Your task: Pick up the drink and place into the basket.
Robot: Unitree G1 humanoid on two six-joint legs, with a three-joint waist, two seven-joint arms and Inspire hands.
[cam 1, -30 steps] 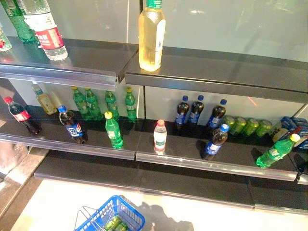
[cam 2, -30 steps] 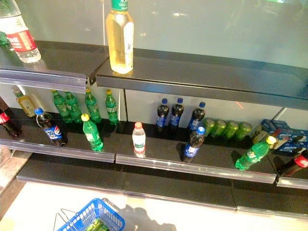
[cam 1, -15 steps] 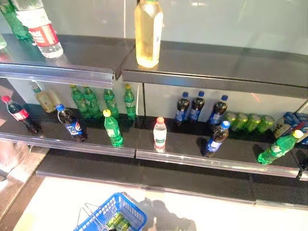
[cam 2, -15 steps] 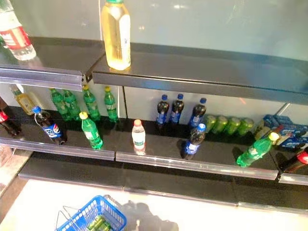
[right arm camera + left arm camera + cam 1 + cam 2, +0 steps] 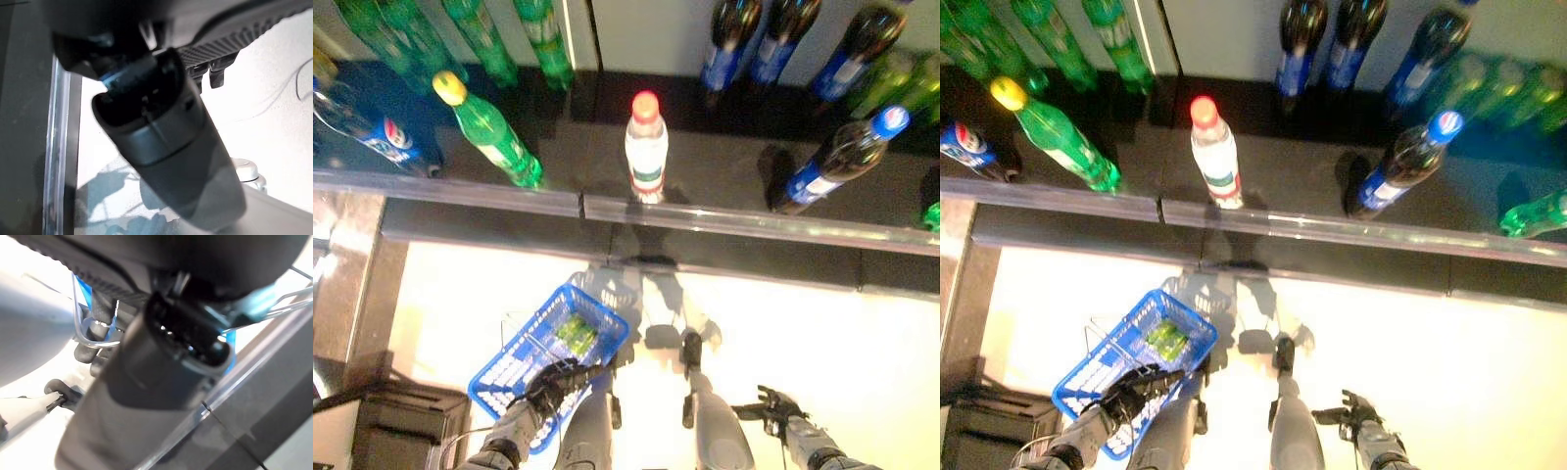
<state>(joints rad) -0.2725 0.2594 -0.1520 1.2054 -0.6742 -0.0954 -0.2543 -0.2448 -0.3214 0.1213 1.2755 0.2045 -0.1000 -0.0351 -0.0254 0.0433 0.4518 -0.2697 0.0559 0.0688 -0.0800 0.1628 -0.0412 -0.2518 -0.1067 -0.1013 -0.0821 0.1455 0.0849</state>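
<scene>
No drink in either hand yet. Nearest candidate is the clear plastic bottle with the red cap and white label, standing upright at the front of the dark shelf, just behind its silver front rail.

Blue plastic wire-handled basket hangs low on your left, green cans already inside. Left hand has fingers curled round the basket's wire handle; the wrist view shows them hooked on it. Right hand hangs low by the leg, fingers loosely spread, holding nothing.

Suggest you raise the right hand, come over the rail rather than through it, and close round the bottle's mid-body below the cap.

Room: green plastic bottle with yellow cap sits to the left, dark cola bottle with blue cap to the right, both well apart from the target. More bottles crowd the back row, so don't overshoot. Keep the basket steady and its mouth clear.
</scene>
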